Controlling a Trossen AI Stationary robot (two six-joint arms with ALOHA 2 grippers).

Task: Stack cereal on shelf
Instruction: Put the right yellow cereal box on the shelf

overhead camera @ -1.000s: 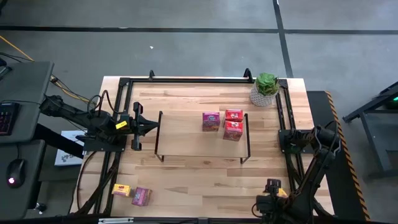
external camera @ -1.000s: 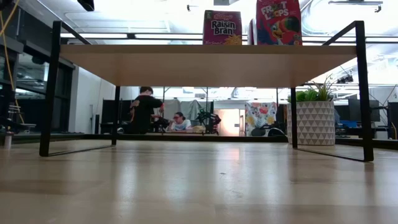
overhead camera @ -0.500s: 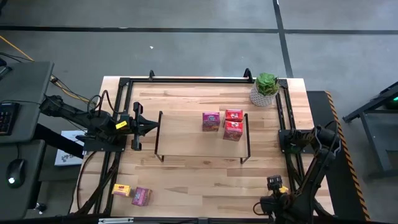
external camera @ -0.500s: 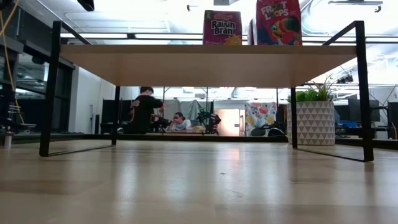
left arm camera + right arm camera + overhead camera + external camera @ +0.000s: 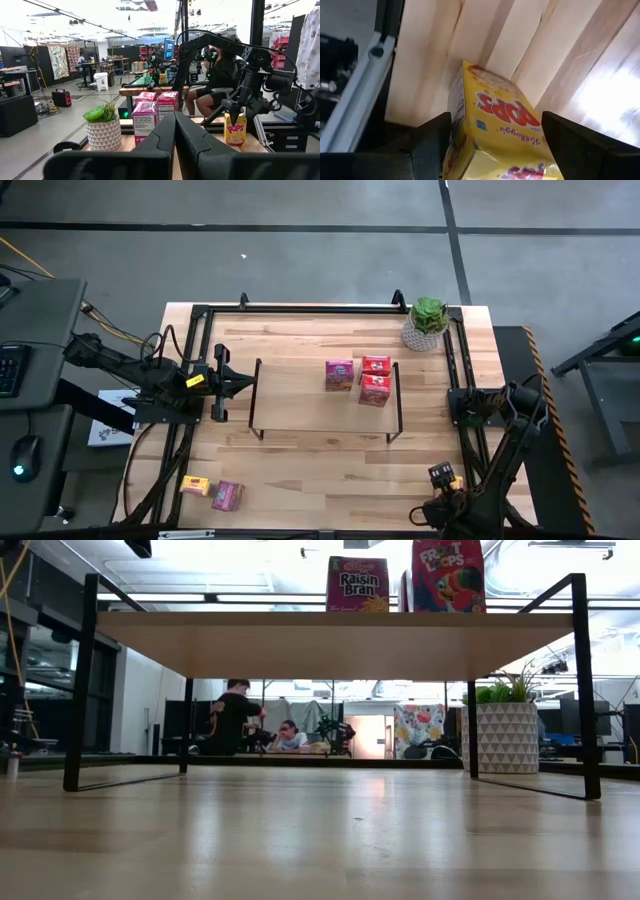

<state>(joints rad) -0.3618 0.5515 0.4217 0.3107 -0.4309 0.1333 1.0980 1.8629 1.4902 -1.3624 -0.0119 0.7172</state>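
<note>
Yellow Pops cereal box [image 5: 495, 125] sits between the right claw [image 5: 495, 150] fingers, not gripped, w/ the fingers spread wide, standing on the tabletop [image 5: 300, 460] near the front right corner; same box shows in the left wrist view [image 5: 235, 129]. Left claw [image 5: 222, 383] shut, empty, waiting just beside the shelf [image 5: 290, 395] at its left end. On the shelf: one pink box [image 5: 339, 374] and two red boxes [image 5: 375, 380], close together twd the right end. Still on the tabletop, front left: a yellow box [image 5: 195, 486] next to a pink one [image 5: 228, 496]. Potted plant [image 5: 427, 323] stands at the back right corner.
</note>
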